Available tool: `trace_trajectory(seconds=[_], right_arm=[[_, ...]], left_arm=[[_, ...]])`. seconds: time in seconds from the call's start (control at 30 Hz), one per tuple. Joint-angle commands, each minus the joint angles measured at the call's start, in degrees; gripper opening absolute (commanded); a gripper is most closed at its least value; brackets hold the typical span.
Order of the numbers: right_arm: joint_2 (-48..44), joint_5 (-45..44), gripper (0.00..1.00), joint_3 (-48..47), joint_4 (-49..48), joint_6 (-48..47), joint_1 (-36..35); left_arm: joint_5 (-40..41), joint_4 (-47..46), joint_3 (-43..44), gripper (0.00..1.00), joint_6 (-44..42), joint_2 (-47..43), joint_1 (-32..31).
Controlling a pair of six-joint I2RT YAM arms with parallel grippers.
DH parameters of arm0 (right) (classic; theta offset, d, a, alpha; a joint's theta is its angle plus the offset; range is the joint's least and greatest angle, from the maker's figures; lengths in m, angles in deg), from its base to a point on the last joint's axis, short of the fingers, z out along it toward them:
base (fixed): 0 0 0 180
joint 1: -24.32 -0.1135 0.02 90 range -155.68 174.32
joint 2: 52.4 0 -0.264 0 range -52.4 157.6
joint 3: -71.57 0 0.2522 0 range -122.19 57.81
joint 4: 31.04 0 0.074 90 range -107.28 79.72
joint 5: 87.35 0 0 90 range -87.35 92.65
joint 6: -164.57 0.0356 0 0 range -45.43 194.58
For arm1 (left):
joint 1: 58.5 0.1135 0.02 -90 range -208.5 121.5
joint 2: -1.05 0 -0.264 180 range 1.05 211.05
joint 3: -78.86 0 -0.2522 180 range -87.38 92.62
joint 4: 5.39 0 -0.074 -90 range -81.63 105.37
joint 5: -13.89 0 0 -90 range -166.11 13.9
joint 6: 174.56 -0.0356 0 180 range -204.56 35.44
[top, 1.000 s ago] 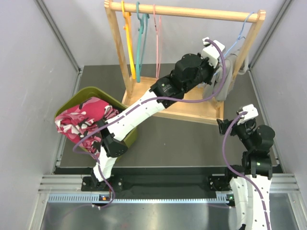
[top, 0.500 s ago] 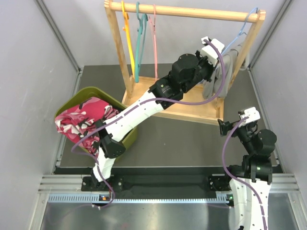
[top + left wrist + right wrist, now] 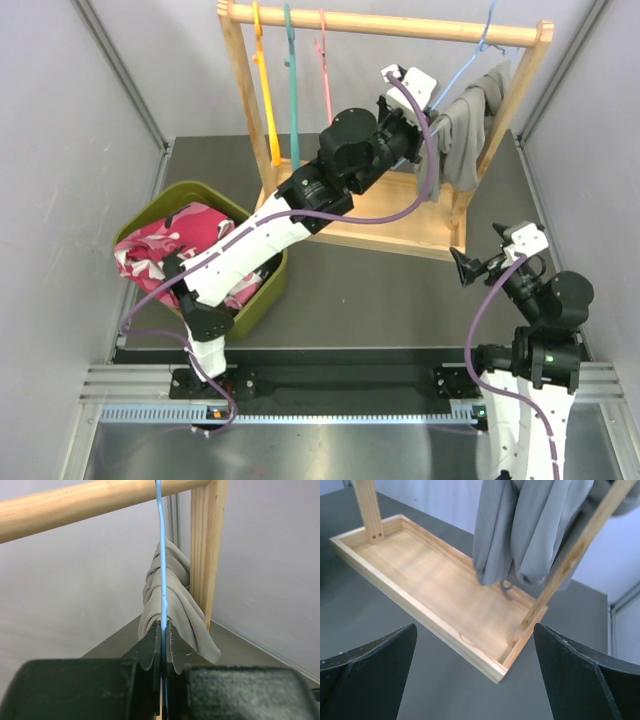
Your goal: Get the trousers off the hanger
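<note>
Your left gripper (image 3: pixel 162 630) is clamped tight on the thin light-blue wire hanger (image 3: pixel 458 72), pinching its side well below the round wooden rail (image 3: pixel 400 25). Compared with a second ago, that arm now sits higher and further left in the upper right of the overhead frame. The hanger's hook has slid along the rail, away from the rack's right post. The grey fabric trousers (image 3: pixel 472 125) ride with it, draped over the hanger and bunched close beside the post, above the wooden tray base (image 3: pixel 420 575). The hook looks as if it is at the rail yet, so nothing is freed. Your right gripper (image 3: pixel 466 268) stands wide and empty at lower right over the dark bench (image 3: pixel 400 290), well apart from the cloth. It seems ready to take the trousers.
</note>
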Motion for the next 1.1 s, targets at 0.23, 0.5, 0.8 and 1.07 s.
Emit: trace_trajectory(seconds=[0.23, 0.5, 0.8, 1.07], right_arm=[[11.66, 12.70, 1.00, -13.34, -0.65, -5.08, 0.75], [24.41, 17.36, 1.00, -22.05, -6.87, 2.11, 0.66], [37.07, 11.93, 1.00, -31.79, -7.86, 3.98, -7.42], [46.03, -3.10, 1.00, -42.95, 1.63, -5.06, -19.81]], left_arm=[[3.09, -9.52, -6.36, 0.00, -0.68, -10.96, 0.01], [2.74, -9.43, -15.85, 0.00, 2.48, -19.04, 0.01], [0.19, -7.50, -21.66, 0.00, 8.26, -24.58, -0.08], [-1.48, -5.66, -23.42, 0.00, 11.35, -26.25, -0.08]])
